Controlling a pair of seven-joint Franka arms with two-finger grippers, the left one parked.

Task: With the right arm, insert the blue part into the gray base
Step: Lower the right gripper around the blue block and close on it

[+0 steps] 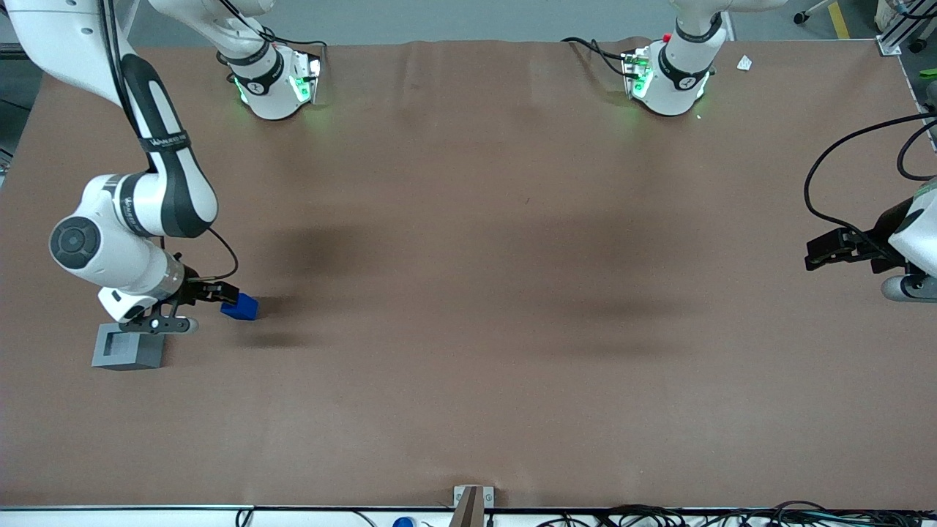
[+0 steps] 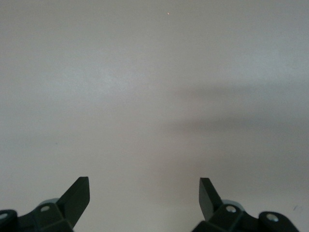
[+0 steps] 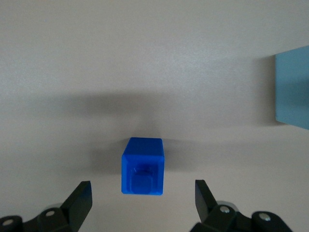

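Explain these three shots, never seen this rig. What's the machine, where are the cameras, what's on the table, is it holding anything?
Two white robot arms are bolted to a brown table; only the right arm works. The wide picture looks down at the table from the front. The other two come from cameras on each arm's wrist, so black fingertips show at the picture's edge. On the table lie a blue part and a gray base with a square recess, apart from each other, the base nearer the front camera. The hand hangs over the blue part, fingers open on either side of it. It holds nothing yet. The parked arm's camera sees only bare table.
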